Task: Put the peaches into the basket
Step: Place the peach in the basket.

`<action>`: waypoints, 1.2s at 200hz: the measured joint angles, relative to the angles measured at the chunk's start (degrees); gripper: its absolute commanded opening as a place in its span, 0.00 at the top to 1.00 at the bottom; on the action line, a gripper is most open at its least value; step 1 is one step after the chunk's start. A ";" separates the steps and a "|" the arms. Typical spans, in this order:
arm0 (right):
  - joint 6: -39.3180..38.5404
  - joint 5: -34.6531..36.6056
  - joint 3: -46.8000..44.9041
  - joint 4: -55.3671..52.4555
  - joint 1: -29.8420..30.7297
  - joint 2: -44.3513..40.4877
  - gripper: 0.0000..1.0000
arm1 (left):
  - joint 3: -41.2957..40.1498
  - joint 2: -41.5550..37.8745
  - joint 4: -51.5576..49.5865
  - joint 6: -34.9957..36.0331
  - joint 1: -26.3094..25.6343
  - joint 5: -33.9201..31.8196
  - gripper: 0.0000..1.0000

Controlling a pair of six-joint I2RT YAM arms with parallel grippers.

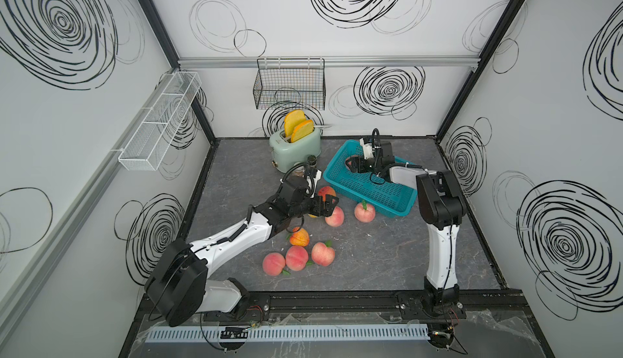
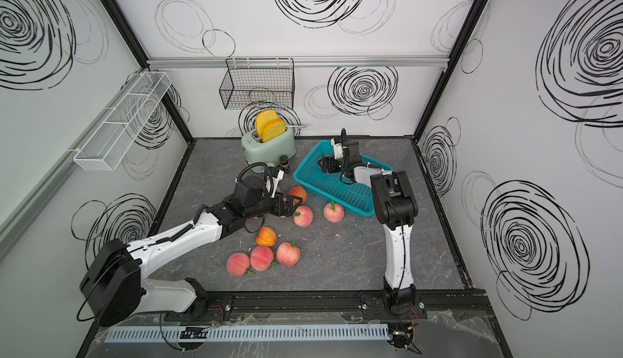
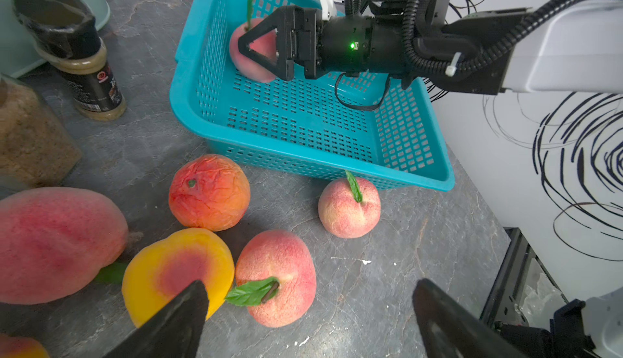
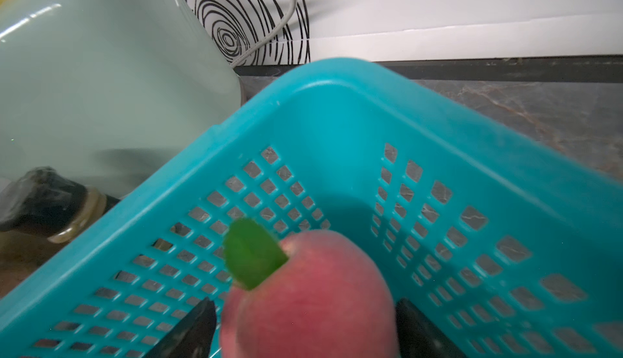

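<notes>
Though obscured overhead, peach (image 4: 310,299) seemingly between fingers (image 4: 190,331).

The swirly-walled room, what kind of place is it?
Probably a robot practice booth set up like a kitchen: two robot arms on a rail, a toaster, toy peaches on the counter.

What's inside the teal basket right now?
One pink peach, between the right gripper's fingers. The basket floor showing is otherwise bare; the right arm covers part of it.
</notes>
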 measured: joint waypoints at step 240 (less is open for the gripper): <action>-1.27 6.43 -33.14 -4.02 17.79 -49.86 0.01 | -11.74 -27.28 -29.90 -9.86 -1.75 -13.60 0.02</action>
